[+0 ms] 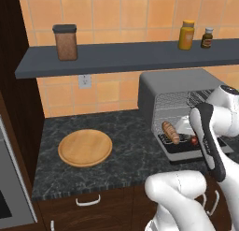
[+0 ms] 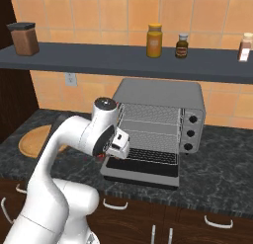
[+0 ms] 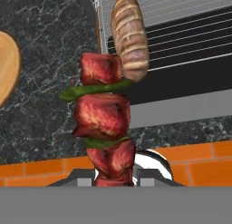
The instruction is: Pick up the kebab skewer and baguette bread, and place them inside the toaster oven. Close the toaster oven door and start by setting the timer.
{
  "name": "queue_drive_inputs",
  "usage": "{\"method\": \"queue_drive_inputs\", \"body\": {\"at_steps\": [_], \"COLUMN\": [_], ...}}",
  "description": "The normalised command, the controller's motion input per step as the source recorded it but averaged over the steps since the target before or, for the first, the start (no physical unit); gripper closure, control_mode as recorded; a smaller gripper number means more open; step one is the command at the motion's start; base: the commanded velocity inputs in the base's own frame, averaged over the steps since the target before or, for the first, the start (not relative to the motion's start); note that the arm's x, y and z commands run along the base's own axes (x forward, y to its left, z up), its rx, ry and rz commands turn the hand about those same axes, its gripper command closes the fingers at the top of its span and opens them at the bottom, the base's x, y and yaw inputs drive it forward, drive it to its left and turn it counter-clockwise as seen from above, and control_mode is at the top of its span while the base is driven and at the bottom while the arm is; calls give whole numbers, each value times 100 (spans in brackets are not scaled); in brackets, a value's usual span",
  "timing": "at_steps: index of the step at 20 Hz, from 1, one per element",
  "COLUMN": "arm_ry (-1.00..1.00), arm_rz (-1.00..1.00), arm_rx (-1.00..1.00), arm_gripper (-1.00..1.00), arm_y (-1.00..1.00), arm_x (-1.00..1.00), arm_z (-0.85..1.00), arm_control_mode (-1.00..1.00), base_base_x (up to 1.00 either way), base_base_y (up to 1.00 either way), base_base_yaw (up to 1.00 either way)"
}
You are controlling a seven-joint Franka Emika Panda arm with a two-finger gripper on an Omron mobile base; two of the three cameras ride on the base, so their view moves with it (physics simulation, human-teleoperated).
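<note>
My gripper [image 3: 115,181] is shut on the lower end of the kebab skewer [image 3: 104,119], a stick of red meat chunks with green slices between them. The skewer points up the hand view toward the baguette bread [image 3: 129,37]. That golden loaf [image 1: 171,132] lies on the wire rack at the left of the toaster oven [image 1: 179,87]. The toaster oven door [image 2: 141,173] is down and open. In the right base view the gripper [image 2: 109,152] hangs at the door's left front corner, and a red bit of the skewer [image 1: 194,140] shows beside the arm.
A round wooden board [image 1: 85,147] lies on the dark counter left of the oven. The oven's knobs [image 2: 190,132] line its right front. A shelf [image 1: 121,57] above carries a brown canister [image 1: 66,42] and bottles [image 2: 154,40].
</note>
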Motion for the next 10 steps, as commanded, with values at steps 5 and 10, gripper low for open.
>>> {"method": "queue_drive_inputs", "body": {"at_steps": [5,10], "arm_ry": [0,-2], "arm_rz": [0,0], "arm_rx": [0,0], "arm_gripper": [100,100], "arm_y": [-100,-63], "arm_x": [49,62], "arm_z": [0,0], "arm_control_mode": [-100,-100], "base_base_x": [0,0], "base_base_y": [0,0], "base_base_yaw": [0,0]}}
